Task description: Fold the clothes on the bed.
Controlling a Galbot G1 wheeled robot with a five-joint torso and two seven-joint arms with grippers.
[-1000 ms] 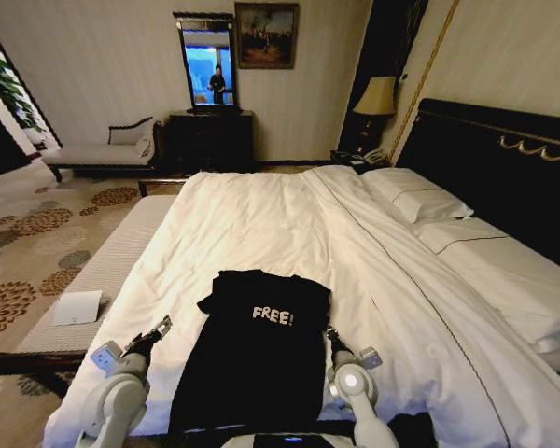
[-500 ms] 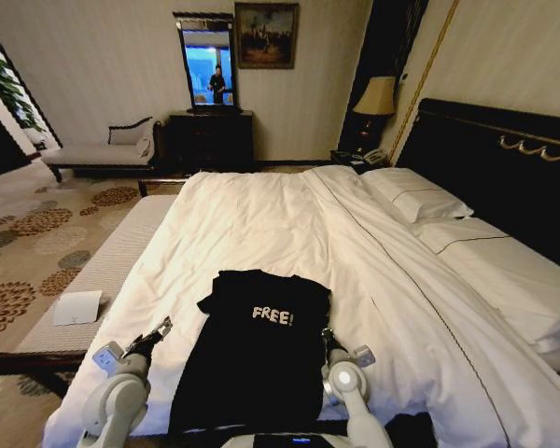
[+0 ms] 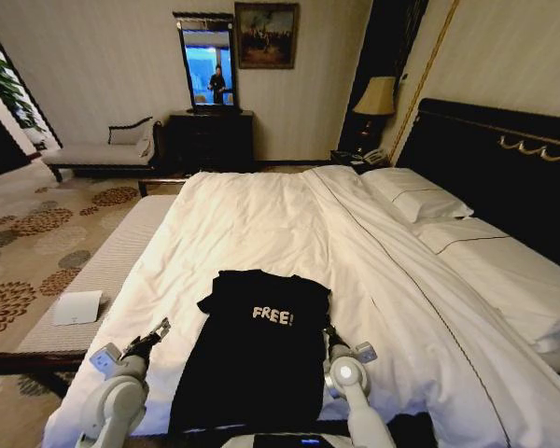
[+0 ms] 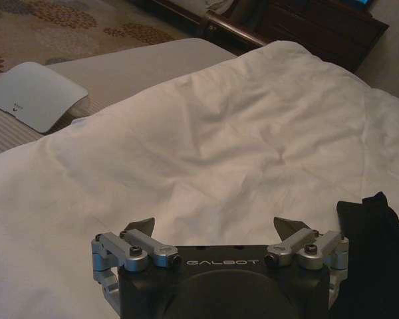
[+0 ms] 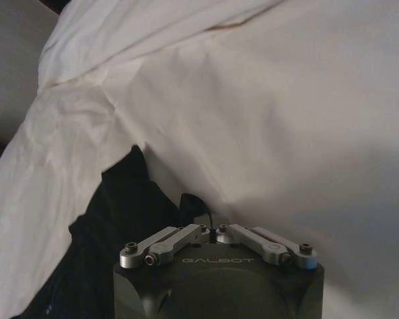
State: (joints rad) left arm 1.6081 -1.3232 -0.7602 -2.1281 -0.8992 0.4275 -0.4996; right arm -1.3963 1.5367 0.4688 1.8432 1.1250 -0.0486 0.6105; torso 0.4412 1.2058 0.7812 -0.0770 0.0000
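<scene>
Your black T-shirt (image 3: 254, 350) lies flat on the white duvet (image 3: 289, 224) at the near end of the bed (image 3: 504, 280), chest up, "FREE!" readable, sleeves tucked close to the body, hem toward you. No fold looks started; I judge you are at the opening grasp.

Left gripper (image 3: 156, 331): over bare duvet, beside the shirt's left edge but apart from it. In the left wrist view its fingers (image 4: 141, 226) stand spread wide, nothing between them, and the dark cloth sits off to one side.

Right gripper (image 3: 330, 334): right at the shirt's right edge. In the right wrist view its fingers (image 5: 201, 218) are drawn together at the cloth's border. They look to be pinching the shirt's edge, though the gripper body hides the tips, so treat the grip as likely, not certain.

Next move, as I judge it: keep the left gripper where it is and draw the right sleeve outward with the right gripper, taking shirt fabric only. The duvet is soft and creased and could come up with it.

Containers: none on the bed. A flat white pad (image 3: 77, 307) lies on the bench (image 3: 112, 261) to the left, with nothing on it.
</scene>
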